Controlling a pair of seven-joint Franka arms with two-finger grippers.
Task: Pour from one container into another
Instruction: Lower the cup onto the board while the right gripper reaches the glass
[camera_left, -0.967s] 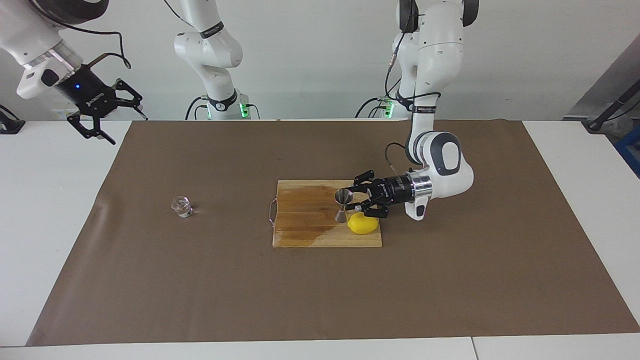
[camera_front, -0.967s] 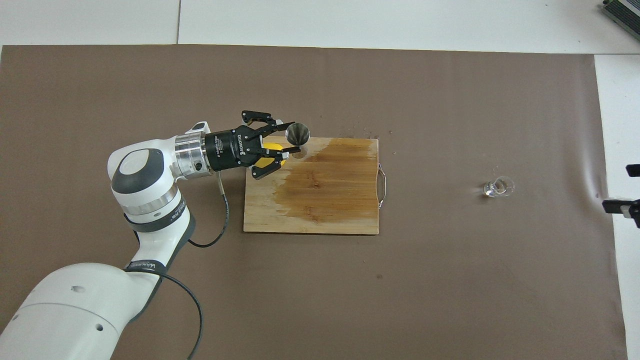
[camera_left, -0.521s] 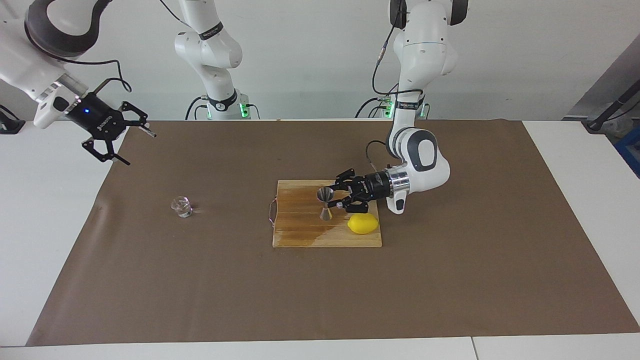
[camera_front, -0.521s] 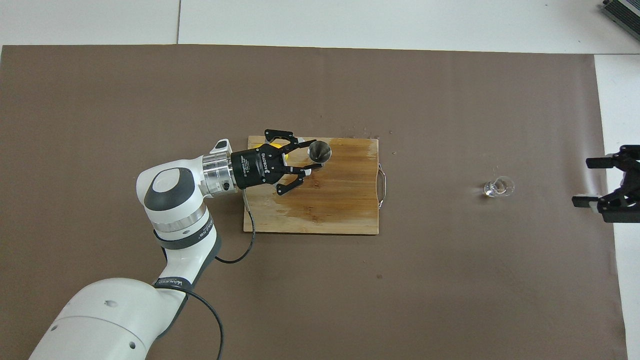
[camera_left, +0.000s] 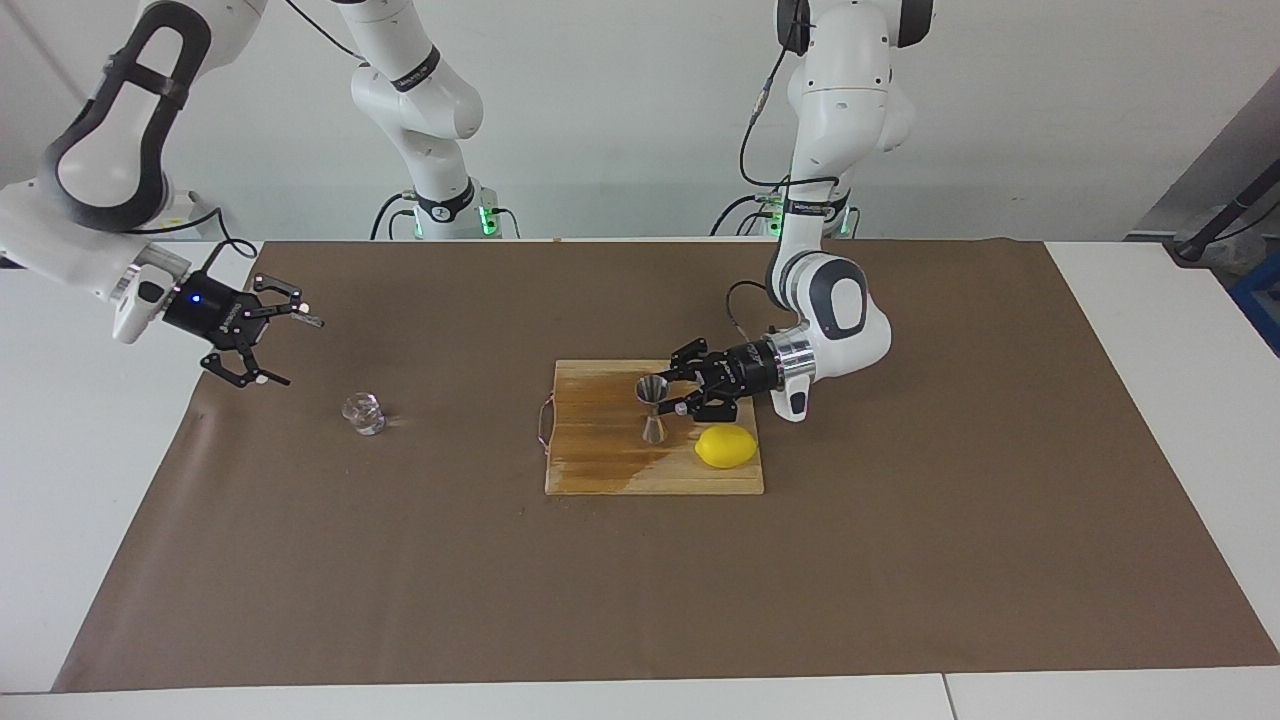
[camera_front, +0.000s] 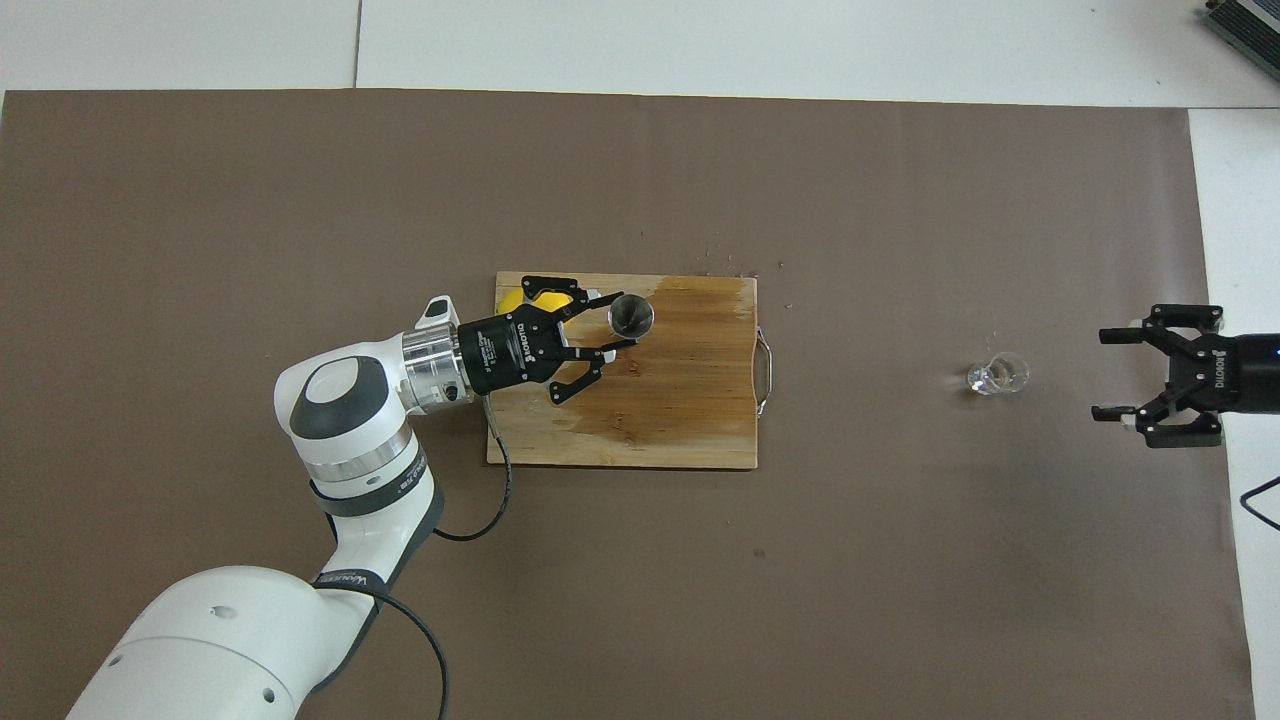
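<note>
Glass cup (camera_left: 363, 413) stands upright on the brown paper mat (camera_left: 900, 560), toward the right arm's end of the table, well apart from the cutting board (camera_left: 600, 470). Looks small, rigid, smooth-sided, prob. light and breakable; clear contents, if any, can't be made out. Judged best grip: across the side wall, mid-height, fingers horizontal, modest squeeze so it neither slips nor cracks; keep it level until it's over the target.

Jigger (camera_left: 652, 408) is held upright over the board, w/ the lemon (camera_left: 726, 447) just beside it at approx. 4 o'clock in the facing view. Steel, stiff, narrow waist = natural hold point, but top-heavy and easy to tip.

Left gripper (camera_left: 680, 397): arm low, wrist horizontal, reaching along the board from the left arm's end. Fingers closed on either side of the jigger at waist level.

Right gripper (camera_left: 272, 345): fingers wide apart, nothing held, wrist angled down toward the cup from approx. 10 o'clock in the facing view, near it but clearly apart, above the mat's edge.
</note>
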